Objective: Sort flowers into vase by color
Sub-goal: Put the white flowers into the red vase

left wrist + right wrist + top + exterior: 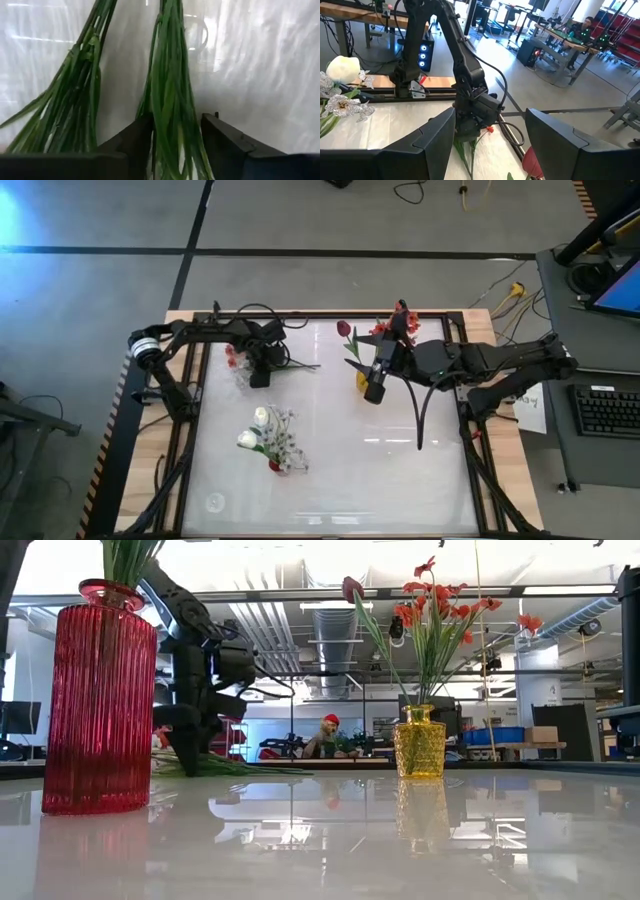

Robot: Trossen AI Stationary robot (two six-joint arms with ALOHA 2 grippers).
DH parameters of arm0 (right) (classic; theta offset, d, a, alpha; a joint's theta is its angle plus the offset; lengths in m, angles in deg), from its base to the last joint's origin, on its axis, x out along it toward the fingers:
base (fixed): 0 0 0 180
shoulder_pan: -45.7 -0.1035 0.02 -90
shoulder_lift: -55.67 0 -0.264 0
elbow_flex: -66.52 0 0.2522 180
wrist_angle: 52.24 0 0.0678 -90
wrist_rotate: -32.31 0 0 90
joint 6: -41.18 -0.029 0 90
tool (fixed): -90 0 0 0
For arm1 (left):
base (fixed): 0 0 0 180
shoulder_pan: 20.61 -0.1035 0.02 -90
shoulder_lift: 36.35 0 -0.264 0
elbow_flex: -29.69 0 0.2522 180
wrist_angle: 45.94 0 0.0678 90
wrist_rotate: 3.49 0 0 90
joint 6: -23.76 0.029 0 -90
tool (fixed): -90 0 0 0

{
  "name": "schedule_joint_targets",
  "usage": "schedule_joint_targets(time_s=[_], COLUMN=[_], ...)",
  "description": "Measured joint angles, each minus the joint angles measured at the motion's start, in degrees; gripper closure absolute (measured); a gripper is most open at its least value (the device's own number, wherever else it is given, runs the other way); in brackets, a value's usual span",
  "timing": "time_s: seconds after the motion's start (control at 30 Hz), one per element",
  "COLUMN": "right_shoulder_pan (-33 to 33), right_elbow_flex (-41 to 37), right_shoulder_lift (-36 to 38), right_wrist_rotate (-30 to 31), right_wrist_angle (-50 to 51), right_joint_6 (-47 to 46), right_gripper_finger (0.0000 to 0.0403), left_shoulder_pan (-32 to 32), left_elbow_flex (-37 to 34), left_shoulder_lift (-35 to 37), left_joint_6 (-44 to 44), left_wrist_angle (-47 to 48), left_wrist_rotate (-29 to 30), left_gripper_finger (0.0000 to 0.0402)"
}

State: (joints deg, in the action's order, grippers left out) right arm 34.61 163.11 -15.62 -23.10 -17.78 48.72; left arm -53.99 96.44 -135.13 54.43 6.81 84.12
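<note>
1. Left claw [172, 145]: fingers straddle a green flower stem [170, 100] lying on the bench [400, 480], apparently not yet clamped; stem axis runs straight ahead between them.
2. Right claw [490, 145]: open, empty, farther off beside the yellow vase [419, 742].

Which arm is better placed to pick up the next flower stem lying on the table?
Left. Its pincer already straddles a green stem bundle on the table, fingers either side. The right pincer hangs open near the yellow vase, holding nothing.
</note>
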Motion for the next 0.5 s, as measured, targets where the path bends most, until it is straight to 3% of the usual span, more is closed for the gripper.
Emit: schedule_joint_targets(time_s=[0.3, 0.5], right_shoulder_pan=[0.0, 0.0], right_elbow_flex=[0.0, 0.0], right_shoulder_lift=[-0.1, -0.1], right_wrist_rotate=[0.0, 0.0], right_wrist_angle=[0.0, 0.0], right_joint_6=[0.0, 0.0], right_gripper_finger=[0.0170, 0.0170], left_shoulder_pan=[0.0, 0.0], left_elbow_flex=[-0.4, -0.4], left_shoulder_lift=[4.4, 8.2], left_joint_6=[-0.3, -0.7], left_wrist_angle=[0.8, 2.0], left_wrist_rotate=[1.2, 1.3], left_gripper_finger=[0.0389, 0.0395])
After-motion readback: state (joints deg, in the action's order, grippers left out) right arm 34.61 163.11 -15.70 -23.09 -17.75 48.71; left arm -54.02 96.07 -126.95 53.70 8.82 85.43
